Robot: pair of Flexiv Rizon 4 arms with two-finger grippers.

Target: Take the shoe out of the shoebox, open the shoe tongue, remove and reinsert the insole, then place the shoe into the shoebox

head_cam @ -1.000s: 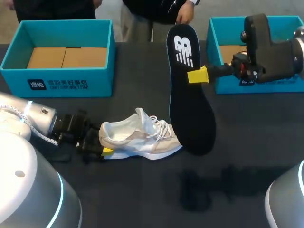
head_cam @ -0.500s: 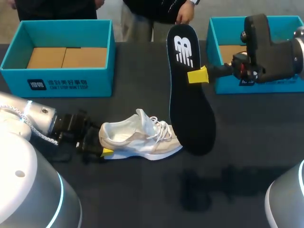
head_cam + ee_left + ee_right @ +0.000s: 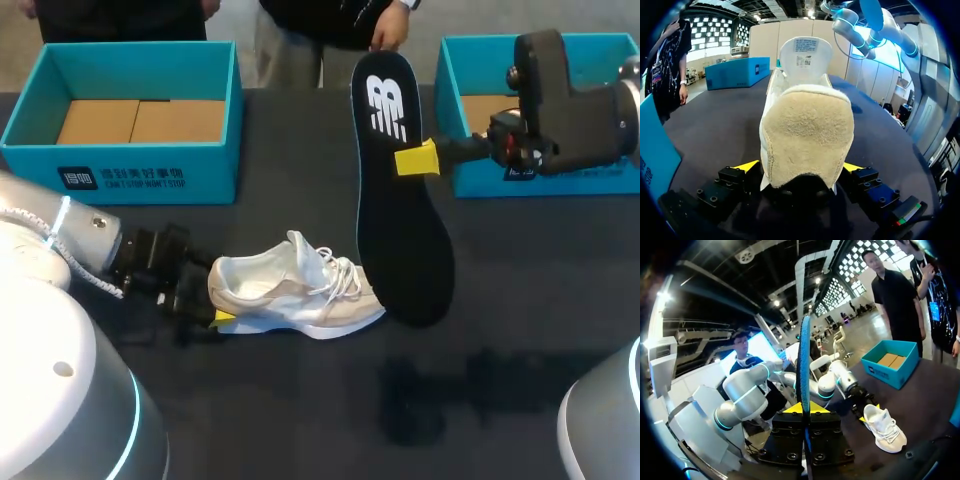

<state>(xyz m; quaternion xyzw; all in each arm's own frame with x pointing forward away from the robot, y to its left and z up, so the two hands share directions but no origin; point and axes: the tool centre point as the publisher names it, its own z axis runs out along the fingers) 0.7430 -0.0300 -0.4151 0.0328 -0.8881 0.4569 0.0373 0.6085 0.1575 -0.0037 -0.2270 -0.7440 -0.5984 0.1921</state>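
Teal shoebox [image 3: 200, 175] at the desk's [image 3: 520, 300] far left corner: open, nothing in it but a brown cardboard liner [image 3: 140, 120] on its floor. Second teal shoebox [image 3: 480, 180] at the far right corner: open as well, a strip of brown cardboard showing inside; the rest of its interior is hidden behind the right arm.

White shoe [image 3: 295, 295] is out of both boxes. It lies on its sole on the dark desk near the middle, heel toward the left arm, toe toward the right, laces loose.

Left gripper [image 3: 800, 172]: low on the desk at the shoe's heel. Left wrist view shows the tan suede heel filling the space between the fingers, one yellow tip [image 3: 746, 166] against each side of the sole, so the gripper is clamped on the heel at a wide spread.

Right gripper [image 3: 418, 158]: raised above the desk, fingers pressed narrowly together, pinching the black insole [image 3: 400, 230] by its edge. Insole hangs nearly upright, white-printed heel end up, broad toe end down, clear of the desk. In the head view its lower end sits just beside the shoe's toe.
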